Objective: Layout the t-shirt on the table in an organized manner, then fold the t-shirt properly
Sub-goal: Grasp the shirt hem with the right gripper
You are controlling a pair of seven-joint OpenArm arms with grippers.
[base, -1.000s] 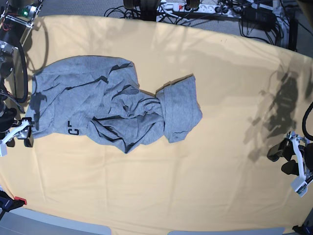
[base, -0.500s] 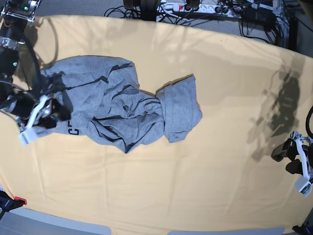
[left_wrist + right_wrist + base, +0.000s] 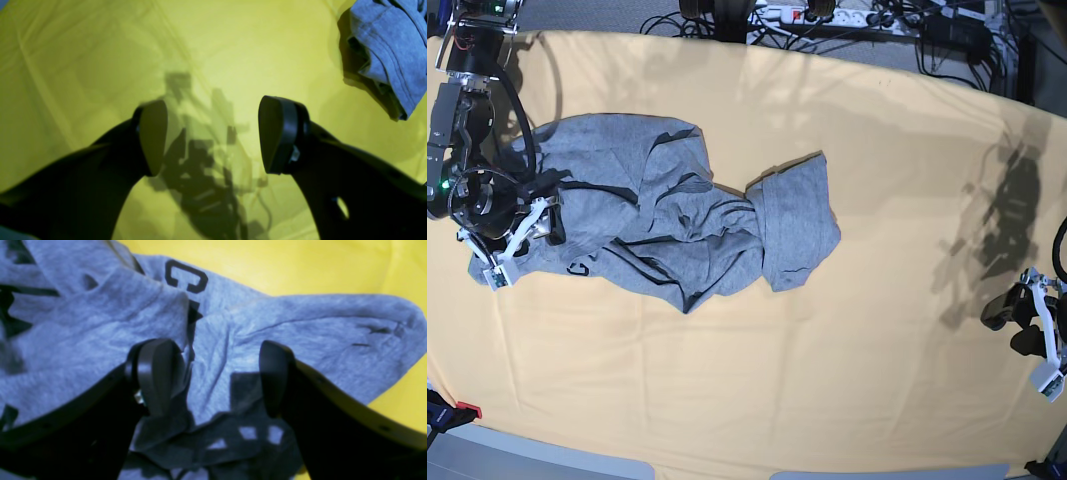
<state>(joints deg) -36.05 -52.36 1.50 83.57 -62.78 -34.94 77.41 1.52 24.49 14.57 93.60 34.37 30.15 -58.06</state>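
The grey t-shirt (image 3: 667, 205) lies crumpled on the left half of the yellow table (image 3: 847, 380), bunched in the middle, with one part folded out to the right. My right gripper (image 3: 519, 240) is open over the shirt's left end. In the right wrist view the right gripper (image 3: 213, 376) straddles wrinkled grey fabric (image 3: 300, 333) just below a black letter C (image 3: 186, 280). My left gripper (image 3: 1027, 330) is open and empty near the table's right edge, far from the shirt. In the left wrist view the left gripper (image 3: 213, 136) hangs over bare cloth, and a shirt edge (image 3: 390, 50) shows at the top right.
Cables and a power strip (image 3: 827, 14) lie beyond the table's far edge. The arm's shadow (image 3: 1007, 220) falls on the cloth at the right. The table's front edge (image 3: 727, 470) runs along the bottom.
My right gripper has moved from the table's left edge in over the shirt's left end. The left gripper has barely shifted. The shirt's left part has shifted and creased anew; the rest lies as before.
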